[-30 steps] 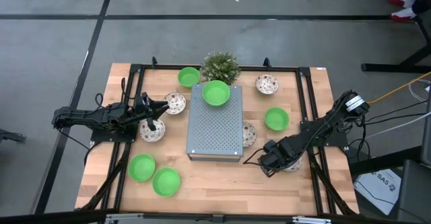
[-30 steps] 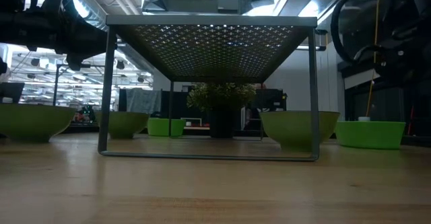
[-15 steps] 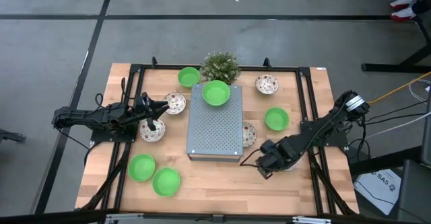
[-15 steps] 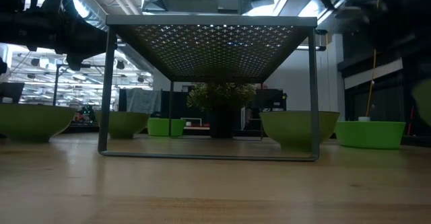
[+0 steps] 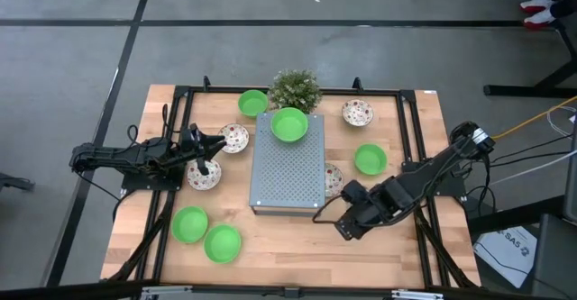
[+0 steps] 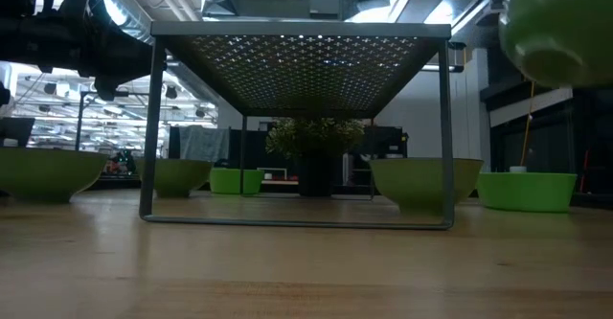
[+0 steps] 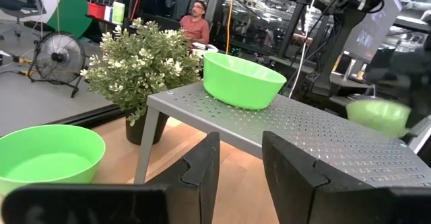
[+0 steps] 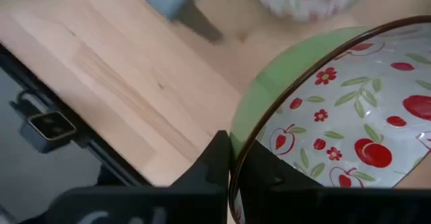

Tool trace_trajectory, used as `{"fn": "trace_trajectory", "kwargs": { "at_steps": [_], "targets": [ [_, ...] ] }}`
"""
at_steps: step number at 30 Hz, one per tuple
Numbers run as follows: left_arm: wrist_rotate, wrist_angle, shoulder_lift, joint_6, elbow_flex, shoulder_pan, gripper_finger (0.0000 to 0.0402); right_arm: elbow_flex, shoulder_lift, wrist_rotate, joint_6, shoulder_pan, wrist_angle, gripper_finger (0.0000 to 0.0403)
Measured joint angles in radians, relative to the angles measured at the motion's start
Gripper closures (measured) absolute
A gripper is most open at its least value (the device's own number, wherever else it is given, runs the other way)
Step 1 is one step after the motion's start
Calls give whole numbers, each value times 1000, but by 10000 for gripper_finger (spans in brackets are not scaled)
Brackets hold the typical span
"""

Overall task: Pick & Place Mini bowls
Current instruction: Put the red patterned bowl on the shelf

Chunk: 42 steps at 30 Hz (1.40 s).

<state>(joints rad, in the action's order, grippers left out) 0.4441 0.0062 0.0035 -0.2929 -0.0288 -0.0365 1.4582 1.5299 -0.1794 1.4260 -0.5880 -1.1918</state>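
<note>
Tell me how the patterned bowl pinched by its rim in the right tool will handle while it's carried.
The patterned bowl looks rigid and probably light, since the right tool holds it clear of the table by a thin rim pinch alone. That glossy, curved rim may slip or let the bowl pivot. If it drops, its round shape could roll.

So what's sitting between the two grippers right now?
In the high view, the perforated metal shelf stands between the left gripper and the right gripper.

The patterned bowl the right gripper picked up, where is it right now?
The patterned bowl is clamped by its rim in the right gripper, lifted above the table's front right area, just off the metal rack's front right corner in the high view.
</note>
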Motion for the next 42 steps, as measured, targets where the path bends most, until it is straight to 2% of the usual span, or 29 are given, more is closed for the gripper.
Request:
{"fn": "trace_trajectory", "kwargs": {
  "at_steps": [7,11,18,22,26,34,42],
  "targets": [
    [0,0,0,0,0,0,295,128,0,-142,-127,30,-34,390],
    [0,0,0,0,0,0,295,169,0,-168,-271,72,-33,390],
    [0,0,0,0,0,0,295,210,0,-163,-786,129,134,390],
    [0,0,0,0,0,0,295,223,0,-120,-1115,155,239,390],
    [0,0,0,0,0,0,295,234,0,-91,-1367,175,278,386],
    [0,0,0,0,0,0,295,234,6,-80,-1803,180,250,384],
    [0,0,0,0,0,0,295,233,83,-81,-2047,230,210,380]
  ]
}}
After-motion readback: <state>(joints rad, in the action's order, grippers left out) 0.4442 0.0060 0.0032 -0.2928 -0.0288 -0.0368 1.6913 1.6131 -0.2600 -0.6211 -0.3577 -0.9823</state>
